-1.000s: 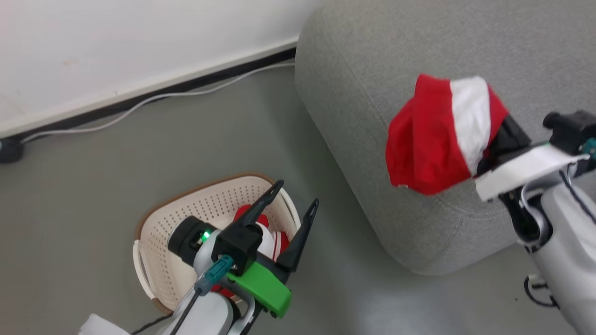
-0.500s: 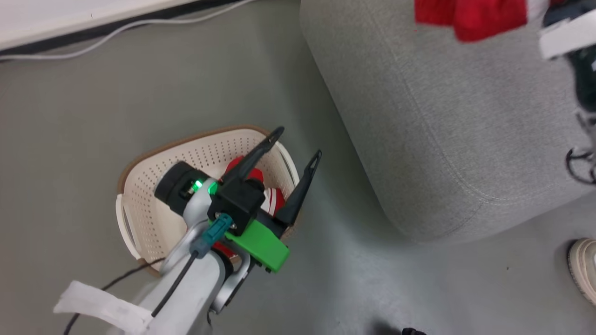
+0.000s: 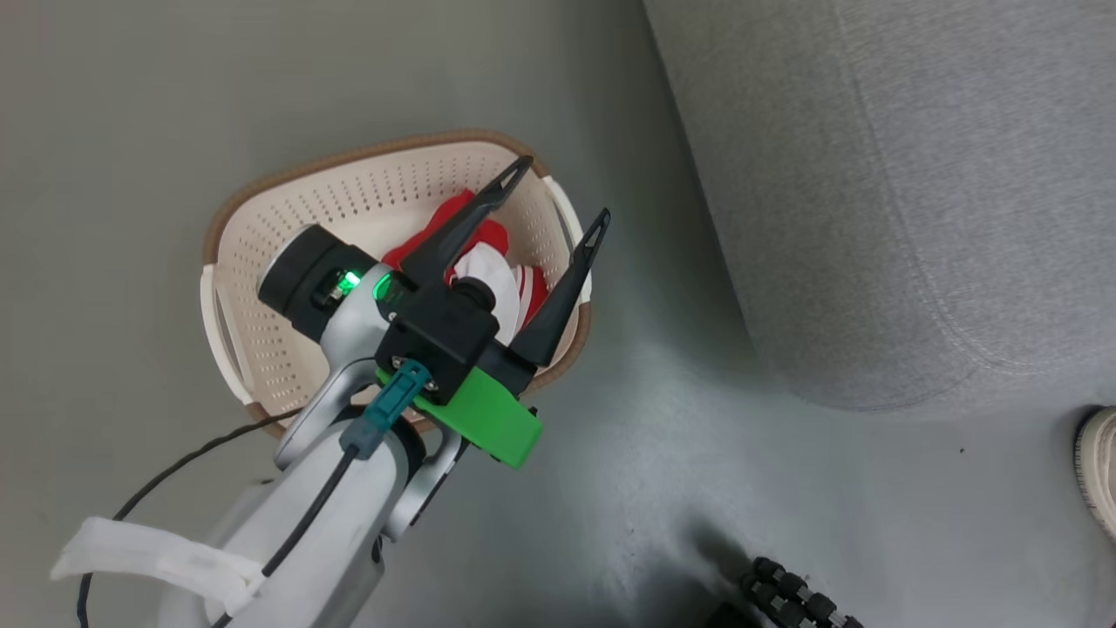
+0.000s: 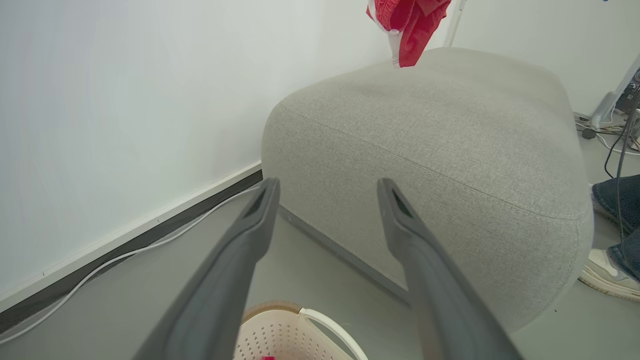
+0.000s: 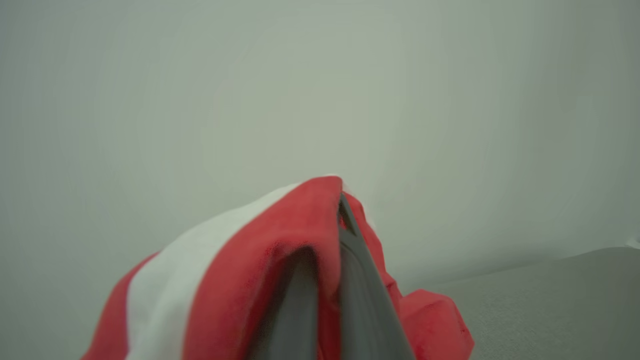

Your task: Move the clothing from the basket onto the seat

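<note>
Against a pale wall (image 5: pixel 200 90), red-and-white clothing (image 5: pixel 240 270) is draping over the right gripper (image 5: pixel 339 215), whose fingers are pinching shut on it, one finger hiding under the fabric. From the left wrist it is hanging over the grey seat (image 4: pixel 450 140), its top cut off. More red cloth (image 3: pixel 475 253) is lying in the basket (image 3: pixel 349 187), partly hidden by the left gripper (image 3: pixel 565 187), hovering above with fingers spread and empty. A shoe (image 3: pixel 1100 462) is poking in, cropped
</note>
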You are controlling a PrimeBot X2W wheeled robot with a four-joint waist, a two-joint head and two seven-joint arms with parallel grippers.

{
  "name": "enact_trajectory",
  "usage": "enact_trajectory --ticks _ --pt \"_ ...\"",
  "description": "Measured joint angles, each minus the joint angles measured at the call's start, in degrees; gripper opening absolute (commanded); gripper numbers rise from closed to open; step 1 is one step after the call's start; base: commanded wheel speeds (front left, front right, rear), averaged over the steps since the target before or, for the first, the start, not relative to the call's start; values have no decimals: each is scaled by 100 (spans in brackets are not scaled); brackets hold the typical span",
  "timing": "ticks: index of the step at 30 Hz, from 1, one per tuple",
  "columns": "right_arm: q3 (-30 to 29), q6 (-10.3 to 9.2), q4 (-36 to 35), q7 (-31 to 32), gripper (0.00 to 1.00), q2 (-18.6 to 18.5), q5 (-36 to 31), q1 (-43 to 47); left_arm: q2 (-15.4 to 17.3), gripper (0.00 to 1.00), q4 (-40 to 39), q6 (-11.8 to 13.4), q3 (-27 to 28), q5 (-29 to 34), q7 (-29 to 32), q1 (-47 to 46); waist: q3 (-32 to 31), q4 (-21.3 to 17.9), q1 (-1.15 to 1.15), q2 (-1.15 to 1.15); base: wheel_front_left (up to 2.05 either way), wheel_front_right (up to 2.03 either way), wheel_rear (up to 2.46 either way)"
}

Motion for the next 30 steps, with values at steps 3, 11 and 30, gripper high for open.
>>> enact_trajectory --ticks 3,11,30 --pt "-66 -37 260 0 0 -149 -2 -86 48 100 -21 0 43 16 1 -65 225 78 0 0 0 0 0" --pt "-272 -211 889 -40 0 -292 -2 -97 200 100 -91 0 88 41 79 -70 654 290 0 0 0 0 0" --pt "163 -155 1863 -455 73 498 -110 87 331 100 -142 -1 88 115 192 -69 961 241 0 0 0 0 0"
